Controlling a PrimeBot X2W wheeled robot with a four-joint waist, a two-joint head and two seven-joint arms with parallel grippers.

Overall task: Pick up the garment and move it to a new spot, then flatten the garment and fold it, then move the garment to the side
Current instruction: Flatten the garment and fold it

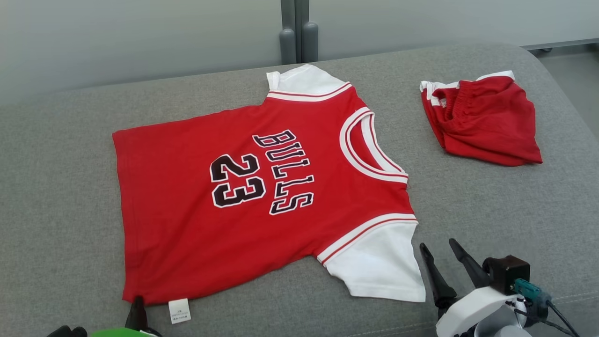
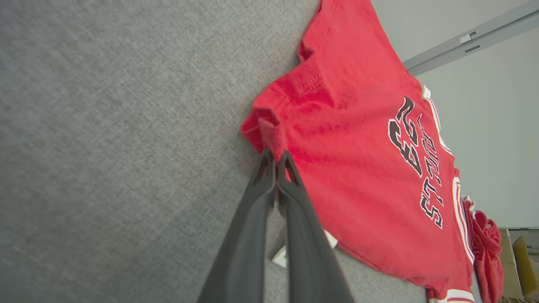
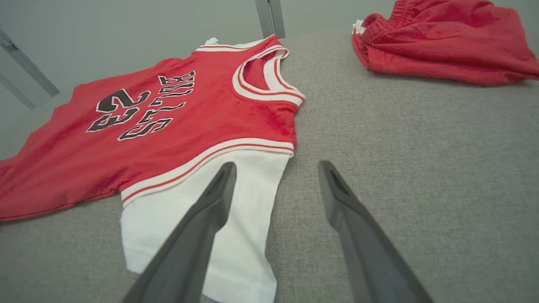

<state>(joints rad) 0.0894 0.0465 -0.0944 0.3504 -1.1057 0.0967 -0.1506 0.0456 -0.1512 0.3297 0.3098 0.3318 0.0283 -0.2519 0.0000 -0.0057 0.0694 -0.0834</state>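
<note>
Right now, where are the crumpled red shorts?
In the head view the red shorts lie at the upper right on the grey cushion, apart from the jersey, past its collar and beyond the right gripper.

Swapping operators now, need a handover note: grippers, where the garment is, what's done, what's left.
Left gripper: jaws shut on the near hem corner of the red BULLS 23 jersey with white sleeves.
Right gripper: jaws open, beside the near white sleeve, holding nothing.
Jersey lies spread flat, print up, on the grey fabric cushion; crumpled red shorts sit apart to its right.
Done: flattening, by the look of it.
Left: fold, then move aside.
</note>
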